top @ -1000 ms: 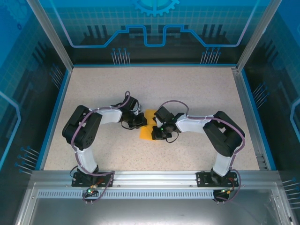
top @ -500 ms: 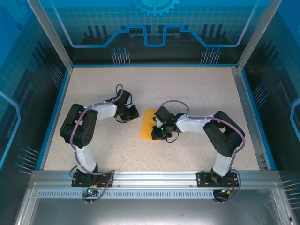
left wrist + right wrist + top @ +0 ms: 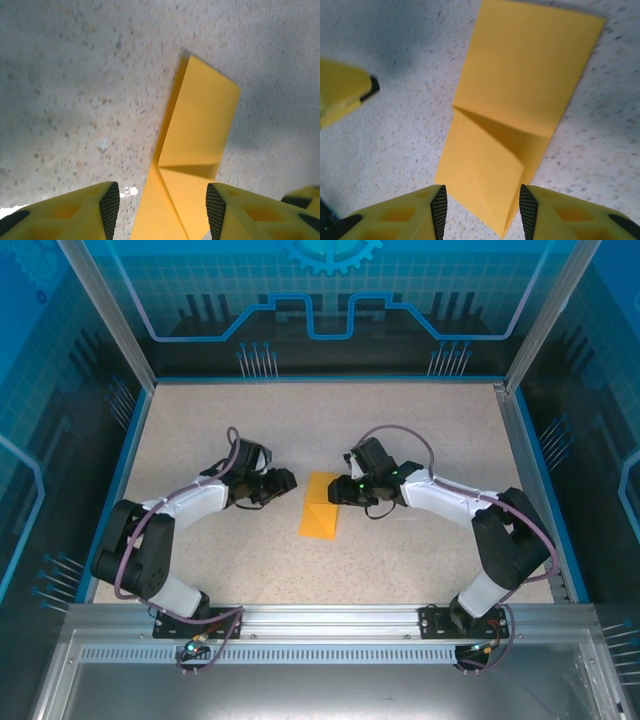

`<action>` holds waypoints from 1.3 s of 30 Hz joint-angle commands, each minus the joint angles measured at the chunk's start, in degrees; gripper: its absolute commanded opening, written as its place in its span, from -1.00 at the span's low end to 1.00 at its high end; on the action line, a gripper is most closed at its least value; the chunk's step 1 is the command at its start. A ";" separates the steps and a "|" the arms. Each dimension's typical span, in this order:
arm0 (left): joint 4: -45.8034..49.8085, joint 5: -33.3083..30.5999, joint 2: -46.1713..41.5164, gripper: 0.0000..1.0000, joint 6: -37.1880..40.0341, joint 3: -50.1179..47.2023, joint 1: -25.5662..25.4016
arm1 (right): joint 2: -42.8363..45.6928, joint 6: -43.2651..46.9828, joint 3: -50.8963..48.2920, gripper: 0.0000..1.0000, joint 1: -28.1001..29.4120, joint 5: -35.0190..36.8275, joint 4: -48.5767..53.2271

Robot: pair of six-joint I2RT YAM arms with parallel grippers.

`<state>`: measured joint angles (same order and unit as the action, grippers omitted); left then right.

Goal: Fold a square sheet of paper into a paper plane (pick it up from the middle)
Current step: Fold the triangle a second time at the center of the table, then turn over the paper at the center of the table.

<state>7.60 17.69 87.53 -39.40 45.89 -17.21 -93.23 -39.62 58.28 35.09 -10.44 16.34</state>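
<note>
Paper (image 3: 320, 506), partly folded with one flap lifting, is lying loose on the table (image 3: 440, 420) between the left gripper (image 3: 287, 481) and right gripper (image 3: 339, 492) (both gaping, holding nothing), so any off-centre pinch is risking skidding it or undoing the crease.

Speckled beige tabletop (image 3: 420, 430), blue-edged; blue translucent panels (image 3: 330, 300) around (circuit pattern); aluminium rail (image 3: 330, 618) at front.

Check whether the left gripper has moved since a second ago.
Yes. The left gripper has pulled back leftward, off the paper, toward the table's left edge.
</note>
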 commanded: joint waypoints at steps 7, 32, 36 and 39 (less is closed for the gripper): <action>-7.42 8.61 -0.37 0.04 -4.50 -4.54 -3.29 | -6.81 4.55 3.06 -0.11 -1.44 -2.53 1.68; -13.13 15.39 9.28 -0.09 -5.65 -3.31 -5.68 | -11.28 3.13 1.50 -0.79 -2.84 -5.68 -2.84; -14.29 16.71 11.53 -0.16 -5.77 -1.87 -6.07 | -11.33 2.81 1.30 -0.79 -2.89 -5.42 -2.89; -15.55 17.18 11.96 -0.21 -6.30 -1.51 -6.17 | -11.12 2.70 0.97 -0.79 -2.92 -5.21 -2.89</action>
<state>-5.91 32.49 98.74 -45.15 42.65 -23.05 -104.62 -36.18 60.18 32.95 -15.86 14.11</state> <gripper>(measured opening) 0.403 0.107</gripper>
